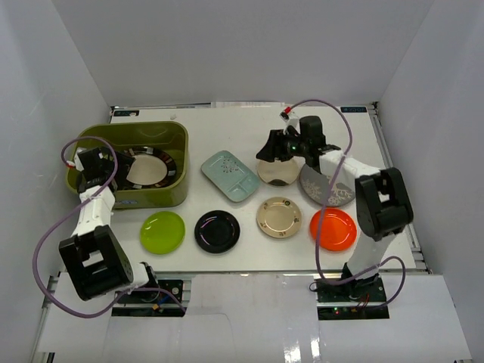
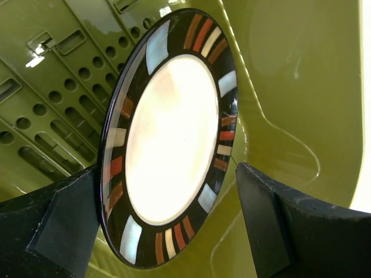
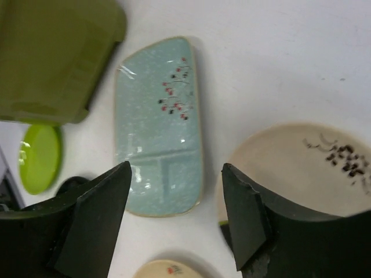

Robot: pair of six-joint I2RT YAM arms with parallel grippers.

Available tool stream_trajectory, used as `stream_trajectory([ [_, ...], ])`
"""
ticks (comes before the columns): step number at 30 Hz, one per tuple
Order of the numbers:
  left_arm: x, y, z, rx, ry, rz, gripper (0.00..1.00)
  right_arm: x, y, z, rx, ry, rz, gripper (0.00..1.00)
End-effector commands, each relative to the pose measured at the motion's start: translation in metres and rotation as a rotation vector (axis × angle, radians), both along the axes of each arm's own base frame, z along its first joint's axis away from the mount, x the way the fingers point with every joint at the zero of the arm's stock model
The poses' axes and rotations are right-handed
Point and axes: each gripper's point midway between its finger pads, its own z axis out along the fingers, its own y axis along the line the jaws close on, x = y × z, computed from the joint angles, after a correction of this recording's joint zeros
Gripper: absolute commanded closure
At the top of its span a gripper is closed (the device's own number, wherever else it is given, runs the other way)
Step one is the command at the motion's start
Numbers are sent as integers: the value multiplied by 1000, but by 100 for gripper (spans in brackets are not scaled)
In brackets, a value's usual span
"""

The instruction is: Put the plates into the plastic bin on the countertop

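Observation:
The olive-green plastic bin [image 1: 175, 134] stands at the back left of the white countertop [image 1: 249, 121]. Inside it a dark-rimmed cream plate [image 1: 151, 168] leans tilted; my left gripper [image 1: 115, 163] is open around it, its right finger [image 2: 272, 220] apart from the rim [image 2: 171, 139]. My right gripper [image 1: 274, 153] hovers open over the gap between the pale teal tray [image 3: 156, 116] and a cream patterned plate [image 3: 295, 168], holding nothing. Grey [image 1: 327, 189], cream [image 1: 279, 217], orange [image 1: 333, 229], black [image 1: 217, 231] and lime green [image 1: 162, 232] plates lie on the countertop.
White walls close in the table on three sides. The bin's ribbed, perforated bottom [image 2: 52, 110] shows behind the leaning plate. The front row of plates lies just ahead of both arm bases. The right arm's cable [image 1: 333, 106] loops over the back right.

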Motion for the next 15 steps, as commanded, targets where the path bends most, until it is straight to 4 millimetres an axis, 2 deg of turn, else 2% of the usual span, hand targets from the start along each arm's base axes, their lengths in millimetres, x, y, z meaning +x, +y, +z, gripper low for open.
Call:
stream_trajectory([
  [1, -8, -5, 27, 39, -64, -24, 2, 16, 6, -51, -205, 68, 109, 29],
  [2, -11, -3, 30, 60, -63, -12, 2, 19, 15, -57, -249, 40, 158, 28],
  [3, -13, -2, 33, 84, -68, -17, 2, 31, 22, -67, -284, 53, 175, 27],
  [5, -17, -2, 46, 105, -97, -20, 2, 37, 34, -76, -330, 43, 212, 25],
  [7, -13, -11, 57, 103, -114, -64, 2, 51, 43, -86, -367, 16, 239, 25],
  [9, -5, -23, 53, 50, -84, -137, 2, 50, 48, -101, -367, 52, 264, 25],
  [10, -2, -26, 58, 35, -73, -158, 2, 55, 53, -97, -348, 41, 271, 27],
  [11, 0, -27, 56, 23, -60, -165, 2, 52, 57, -100, -340, 55, 287, 27],
  [15, 0, -19, 71, 70, -88, -134, 2, 41, 72, -115, -318, 88, 344, 32],
])
